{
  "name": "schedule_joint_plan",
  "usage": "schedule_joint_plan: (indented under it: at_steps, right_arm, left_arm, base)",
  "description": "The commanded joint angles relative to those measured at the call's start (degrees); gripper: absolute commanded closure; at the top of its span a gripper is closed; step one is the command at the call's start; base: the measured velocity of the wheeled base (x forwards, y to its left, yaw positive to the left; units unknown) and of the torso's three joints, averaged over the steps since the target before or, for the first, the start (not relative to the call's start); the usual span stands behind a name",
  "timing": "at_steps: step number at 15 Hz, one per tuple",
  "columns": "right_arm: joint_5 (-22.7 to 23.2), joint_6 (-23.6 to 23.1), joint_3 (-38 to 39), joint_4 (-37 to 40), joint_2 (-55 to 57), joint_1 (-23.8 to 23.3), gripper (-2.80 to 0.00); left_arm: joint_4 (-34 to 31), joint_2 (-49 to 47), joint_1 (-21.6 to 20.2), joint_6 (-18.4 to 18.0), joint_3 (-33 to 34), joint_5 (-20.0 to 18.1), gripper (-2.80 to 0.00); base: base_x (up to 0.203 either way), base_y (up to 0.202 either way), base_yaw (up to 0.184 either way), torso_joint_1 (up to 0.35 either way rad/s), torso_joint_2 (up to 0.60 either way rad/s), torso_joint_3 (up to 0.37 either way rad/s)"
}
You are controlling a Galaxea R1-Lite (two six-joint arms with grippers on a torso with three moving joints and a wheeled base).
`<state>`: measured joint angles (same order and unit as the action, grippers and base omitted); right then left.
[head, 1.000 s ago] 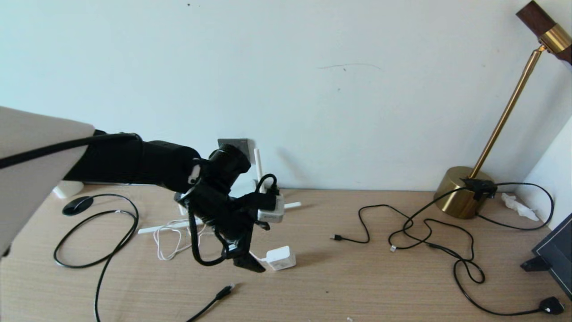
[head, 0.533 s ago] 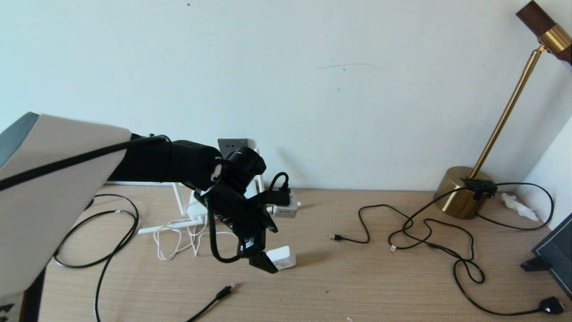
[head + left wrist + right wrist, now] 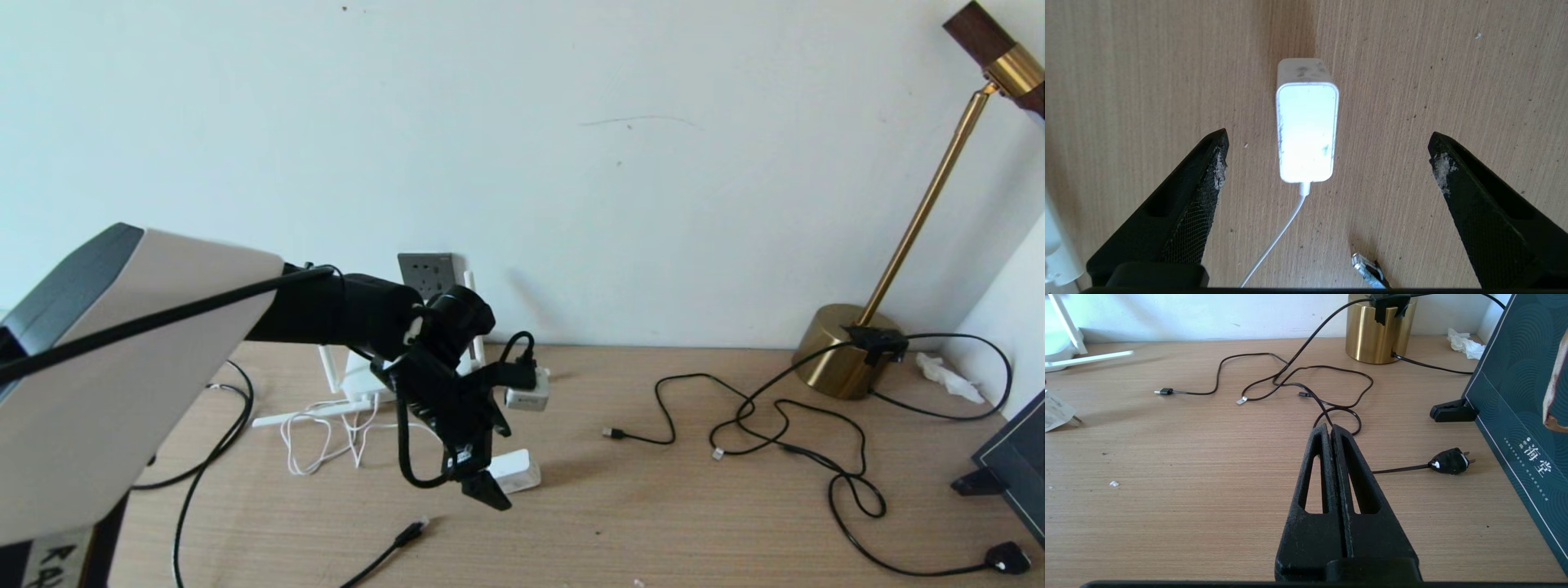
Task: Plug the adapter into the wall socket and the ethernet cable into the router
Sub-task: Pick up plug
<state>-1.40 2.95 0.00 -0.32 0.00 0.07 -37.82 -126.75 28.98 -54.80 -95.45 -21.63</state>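
Note:
The white adapter (image 3: 516,470) lies on the wooden table with its thin white cord trailing left. My left gripper (image 3: 483,483) hangs just above it, pointing down. In the left wrist view the adapter (image 3: 1306,126) lies between the wide-open fingers (image 3: 1212,175), untouched, with the left gripper (image 3: 1327,136) empty. The ethernet cable's clear plug (image 3: 415,527) rests near the front edge, and the same ethernet plug (image 3: 1365,269) shows close by. The dark grey wall socket (image 3: 426,273) is on the wall behind my arm. The white router (image 3: 357,382) sits below it, partly hidden. My right gripper (image 3: 1329,429) is shut and empty.
Thin black cables (image 3: 775,416) sprawl across the right half of the table. A brass lamp base (image 3: 841,351) stands at the back right. A black plug (image 3: 1449,461) lies near a dark book (image 3: 1515,400). A black cable loop (image 3: 204,457) lies at the left.
My left arm has swung right and down, bringing the open gripper from beside the router to just over the adapter. Nothing on the table has moved.

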Motion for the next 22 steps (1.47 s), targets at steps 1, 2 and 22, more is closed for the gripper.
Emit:
schedule_joint_plan:
  at_steps: [1, 2, 22]
  right_arm:
    - [0.0, 0.0, 0.0, 0.0, 0.1, 0.0, 0.0]
    - [0.0, 0.0, 0.0, 0.0, 0.1, 0.0, 0.0]
    - [0.0, 0.0, 0.0, 0.0, 0.1, 0.0, 0.0]
  left_arm:
    - [0.0, -1.0, 0.0, -0.3, 0.0, 0.2, -2.8]
    - [0.2, -1.1, 0.0, -0.3, 0.0, 0.2, -2.8]
    - [1.9, -2.4, 1.3, -0.6, -0.7, 2.9, -2.8]
  base:
    - [0.0, 0.0, 0.0, 0.0, 0.0, 0.0]
    - [0.0, 0.0, 0.0, 0.0, 0.0, 0.0]
    - [0.0, 0.0, 0.0, 0.0, 0.0, 0.0]
